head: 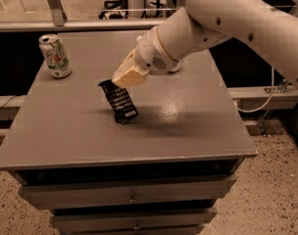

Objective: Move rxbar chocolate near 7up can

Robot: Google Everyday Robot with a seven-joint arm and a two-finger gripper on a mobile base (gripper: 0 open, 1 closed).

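No text readable — white rows on rxbar chocolate [121, 103] illegible, 7up can [55, 56] marks too; tool [119, 82] grips bar's top end.

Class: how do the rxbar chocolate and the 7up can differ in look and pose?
The rxbar chocolate is flat and black; the 7up can is round and pale green. The bar tilts, held at its top by the hand over the table; the can stands upright, untouched, back-left.
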